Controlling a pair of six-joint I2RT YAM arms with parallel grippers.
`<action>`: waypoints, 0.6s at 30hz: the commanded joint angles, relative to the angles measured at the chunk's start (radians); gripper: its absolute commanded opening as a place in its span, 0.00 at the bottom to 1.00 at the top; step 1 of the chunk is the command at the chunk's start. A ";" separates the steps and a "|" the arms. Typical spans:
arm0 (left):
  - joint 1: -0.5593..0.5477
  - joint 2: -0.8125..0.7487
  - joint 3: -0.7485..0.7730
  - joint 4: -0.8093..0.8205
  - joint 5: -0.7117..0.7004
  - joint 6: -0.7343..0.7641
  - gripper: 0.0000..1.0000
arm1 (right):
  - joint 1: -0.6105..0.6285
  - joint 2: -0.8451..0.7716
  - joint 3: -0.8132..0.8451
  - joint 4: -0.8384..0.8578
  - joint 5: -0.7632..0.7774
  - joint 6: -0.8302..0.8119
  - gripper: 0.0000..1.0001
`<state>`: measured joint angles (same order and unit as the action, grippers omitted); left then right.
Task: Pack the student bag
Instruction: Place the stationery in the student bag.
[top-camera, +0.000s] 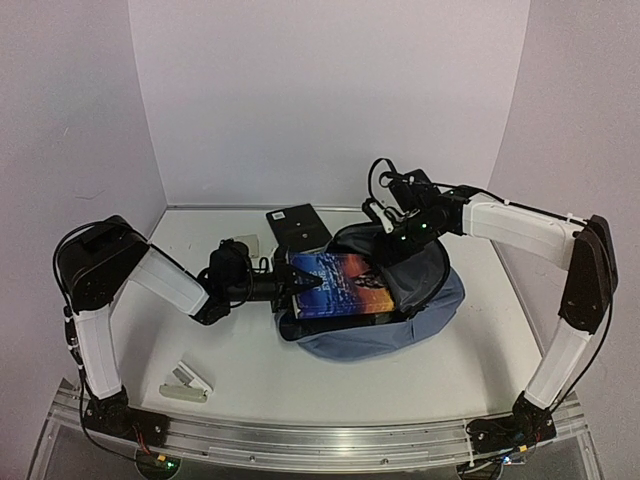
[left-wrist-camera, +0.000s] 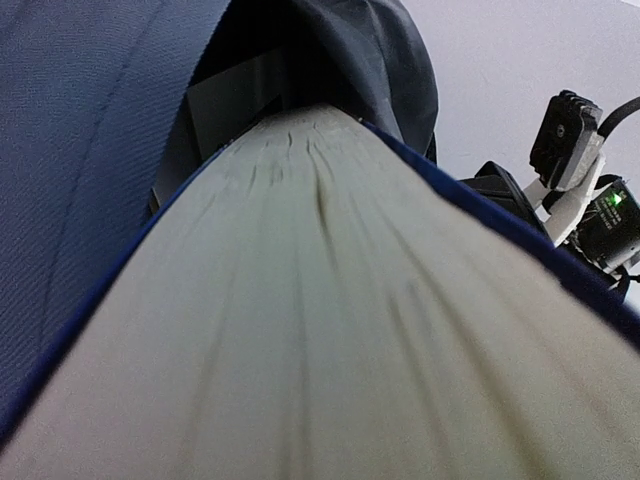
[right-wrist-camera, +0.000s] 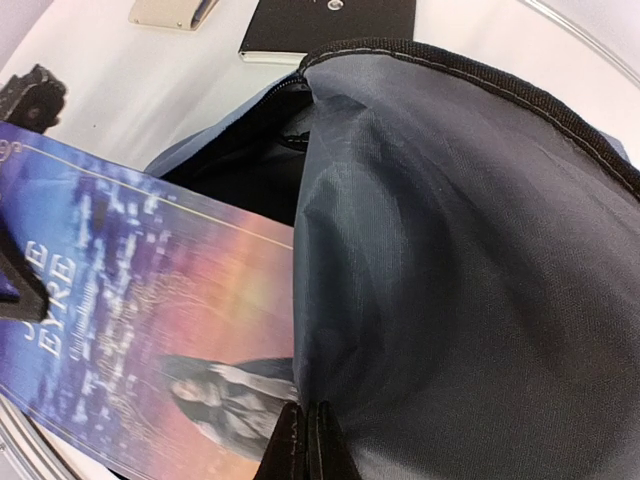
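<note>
Table (top-camera: 450, 370): white, smooth, matte.

Student bag (top-camera: 420, 310): soft blue-grey woven fabric, slumped in a rounded heap at mid-table. Its mouth is open, with black-bound edging and a smooth dark grey lining.

Book (top-camera: 335, 285): glossy blue-to-pink cover with a figure on it. "EYRE" is legible; the word before it is partly hidden. The page block is cream and ridged. The far end is inside the bag mouth.

Black flat rectangular pad (top-camera: 297, 225): just behind the bag.

Left gripper (top-camera: 298, 284): at the bag's left, clamped on the book's left end.

Right gripper (right-wrist-camera: 300, 440): above the bag's mouth, fingertips pressed together on the lifted lining.

Pale hinged piece (top-camera: 187, 384): well left of the bag, nearer the arm bases.
</note>
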<state>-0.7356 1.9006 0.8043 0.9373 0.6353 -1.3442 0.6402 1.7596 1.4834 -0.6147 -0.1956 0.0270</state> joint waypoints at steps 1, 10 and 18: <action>-0.021 0.013 0.115 0.265 -0.009 -0.041 0.00 | 0.004 -0.024 0.048 0.038 -0.054 0.019 0.00; -0.082 0.168 0.307 0.066 -0.198 -0.046 0.00 | 0.006 -0.027 0.058 0.040 -0.075 0.041 0.00; -0.136 0.229 0.363 -0.075 -0.329 -0.096 0.35 | 0.005 -0.024 0.061 0.040 -0.062 0.053 0.00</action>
<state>-0.8552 2.1741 1.1566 0.8563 0.3896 -1.4121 0.6399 1.7596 1.4870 -0.6151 -0.2344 0.0633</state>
